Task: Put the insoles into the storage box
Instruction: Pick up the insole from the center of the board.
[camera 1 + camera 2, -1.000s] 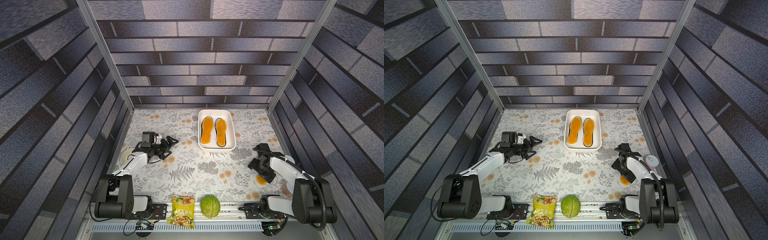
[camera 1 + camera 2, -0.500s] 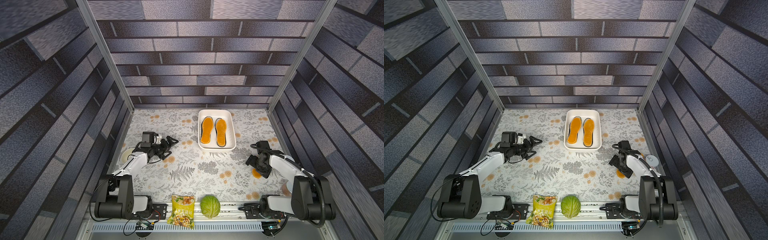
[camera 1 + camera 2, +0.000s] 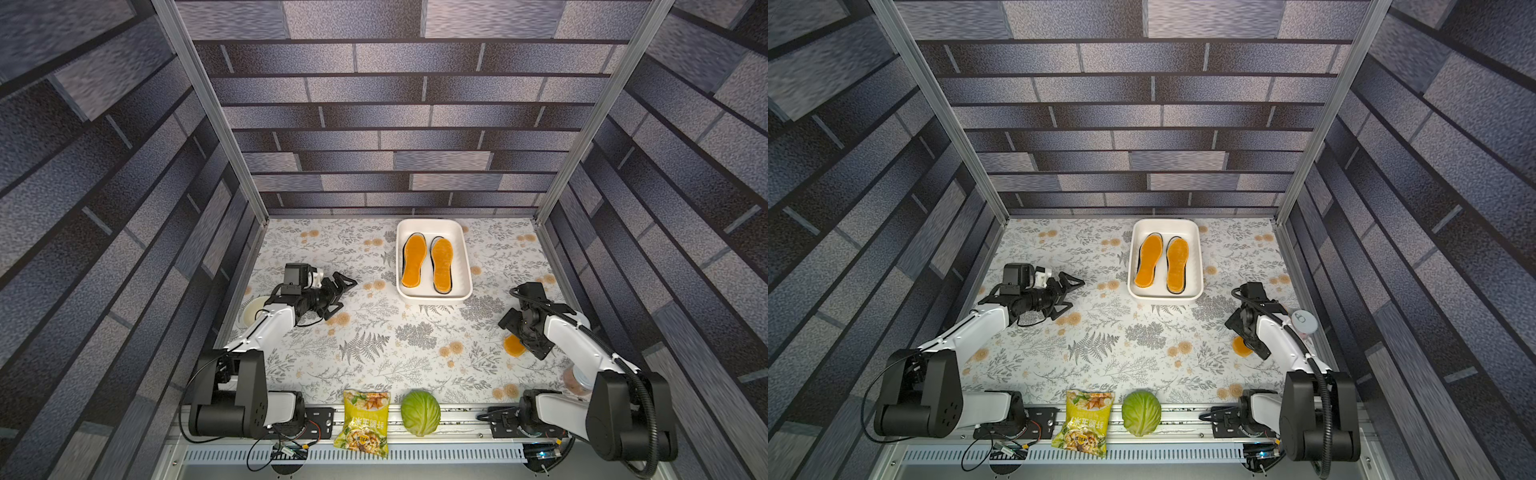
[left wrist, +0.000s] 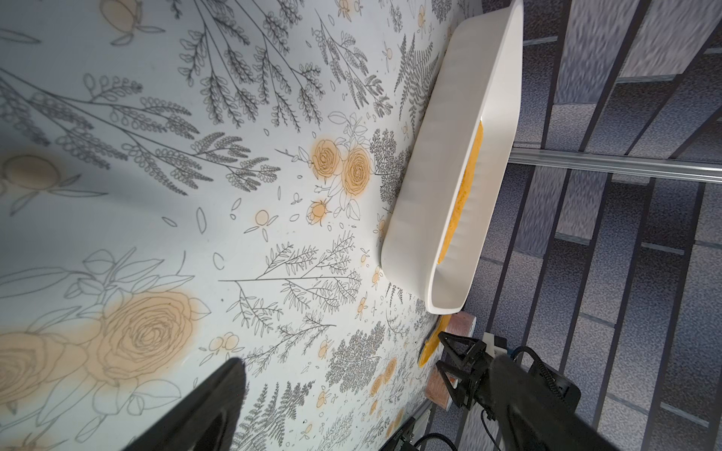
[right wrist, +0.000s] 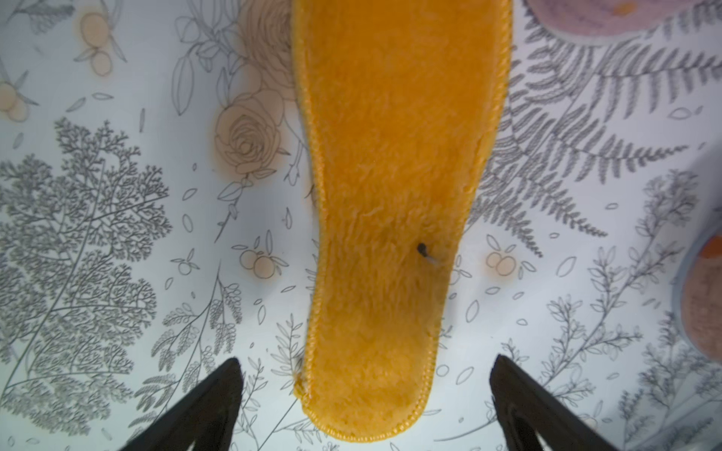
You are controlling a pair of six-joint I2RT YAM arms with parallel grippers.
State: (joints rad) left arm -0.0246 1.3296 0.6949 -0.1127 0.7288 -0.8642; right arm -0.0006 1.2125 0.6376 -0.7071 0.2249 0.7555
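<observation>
Your right claw (image 5: pixel 365 361) is released, jaws wide, astride the narrow end of the orange insole (image 5: pixel 398 156) lying flat on the table (image 3: pixel 374 361), near right. The storage box (image 3: pixel 432 298) stands far centre. Lower squarely, pinch its edge, lift clear. Your left claw (image 3: pixel 348 295) is released.

the only print is on the snack bag (image 3: pixel 365 419) at the worktop's front edge: a row of large pale chinese characters across its yellow front, too blurred in both top views to read. a round lid (image 3: pixel 1303 321) at the right edge bears a small dark mark, illegible.
</observation>
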